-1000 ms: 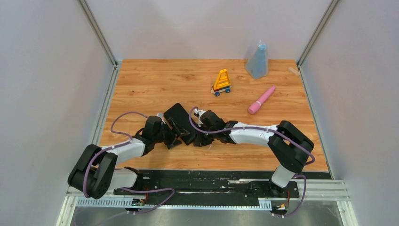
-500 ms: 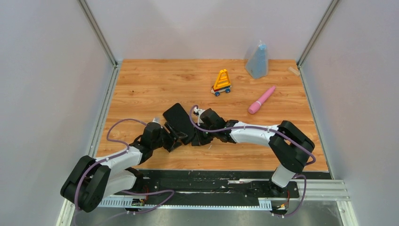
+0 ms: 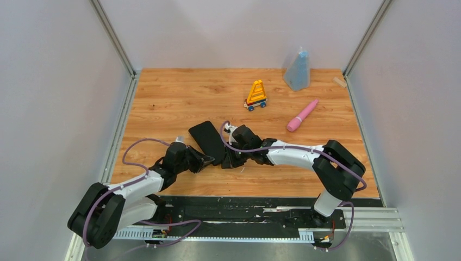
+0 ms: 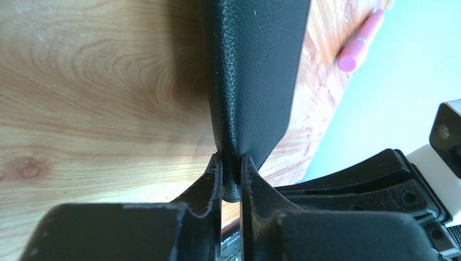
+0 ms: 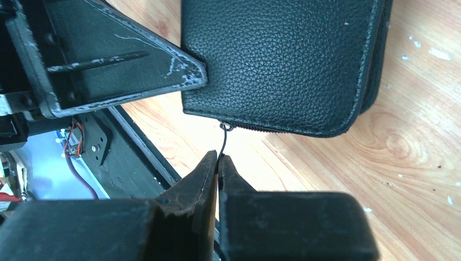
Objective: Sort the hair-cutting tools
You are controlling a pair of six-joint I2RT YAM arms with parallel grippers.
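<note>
Toward the near left of the wooden table (image 3: 163, 98), my left claw (image 4: 231, 159) was clenched on the edge of a black pebbled-leather zip case (image 3: 205, 136). Just right of it, my right claw (image 5: 218, 156) was pinched tight on the case's thin black zipper pull (image 5: 224, 140). I could see no scissors or combs. Farther back and right stood a yellow-orange wheeled toy (image 3: 256, 95), and to the right of it lay a pink tapered wand (image 3: 302, 115).

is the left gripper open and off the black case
No, the left gripper is clamped shut on the black case's edge.
</note>
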